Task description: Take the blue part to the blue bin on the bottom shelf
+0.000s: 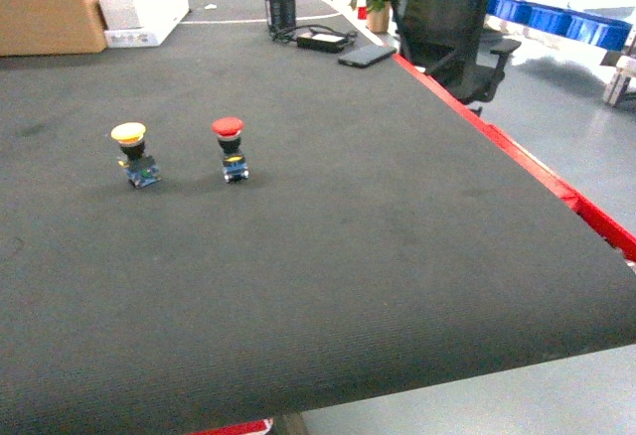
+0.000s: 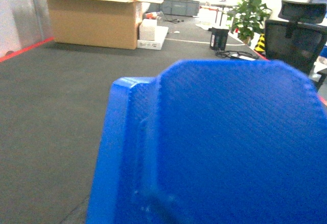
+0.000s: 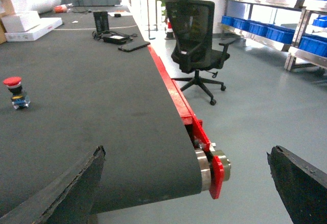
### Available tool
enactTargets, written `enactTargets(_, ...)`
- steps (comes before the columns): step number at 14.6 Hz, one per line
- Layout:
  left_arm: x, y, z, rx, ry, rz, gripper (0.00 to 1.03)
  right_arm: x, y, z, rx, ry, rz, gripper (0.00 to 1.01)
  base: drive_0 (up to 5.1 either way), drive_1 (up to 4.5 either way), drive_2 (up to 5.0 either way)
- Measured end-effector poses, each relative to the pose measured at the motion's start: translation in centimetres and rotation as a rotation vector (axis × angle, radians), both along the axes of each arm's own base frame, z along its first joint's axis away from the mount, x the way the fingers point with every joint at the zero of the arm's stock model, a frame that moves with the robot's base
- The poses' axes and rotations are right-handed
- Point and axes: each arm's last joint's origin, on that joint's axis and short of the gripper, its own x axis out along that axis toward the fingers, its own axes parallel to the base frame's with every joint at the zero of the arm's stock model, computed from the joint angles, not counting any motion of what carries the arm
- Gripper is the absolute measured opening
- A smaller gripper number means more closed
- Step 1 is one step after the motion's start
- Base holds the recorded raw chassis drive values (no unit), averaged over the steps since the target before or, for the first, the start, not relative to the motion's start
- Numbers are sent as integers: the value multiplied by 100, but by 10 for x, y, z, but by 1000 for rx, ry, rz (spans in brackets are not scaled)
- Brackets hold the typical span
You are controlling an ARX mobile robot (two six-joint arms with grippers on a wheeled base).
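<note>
Left wrist view: a blue part [image 2: 225,142] of textured moulded plastic fills the near frame, seemingly pinched by the unseen left tool, though that cannot be confirmed. The right tool [image 3: 186,183] stands spread over the counter [image 1: 348,256] edge. Blue bins [image 3: 265,32] on a steel shelf [image 3: 253,39] lie far right, across the floor.

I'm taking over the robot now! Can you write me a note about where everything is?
Right gripper: open, empty, at the black belt's edge.
Left gripper: fingers hidden; a blue part fills the left wrist view close up, so it is probably held.
Blue bins sit on the lower tier of the steel rack, across the floor past the office chair.
Done: likely the pick.
Left: carry the blue part over and put it in a bin there.
The red-capped button and yellow-capped button on the belt are not the job.
</note>
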Motion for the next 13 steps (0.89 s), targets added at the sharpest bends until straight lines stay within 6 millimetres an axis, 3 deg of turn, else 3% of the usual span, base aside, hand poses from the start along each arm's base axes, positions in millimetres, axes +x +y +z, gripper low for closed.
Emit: enactTargets(13,0,0,0,0,0,0,44,0,0,0,0,0,0,98,-163,-163,-163)
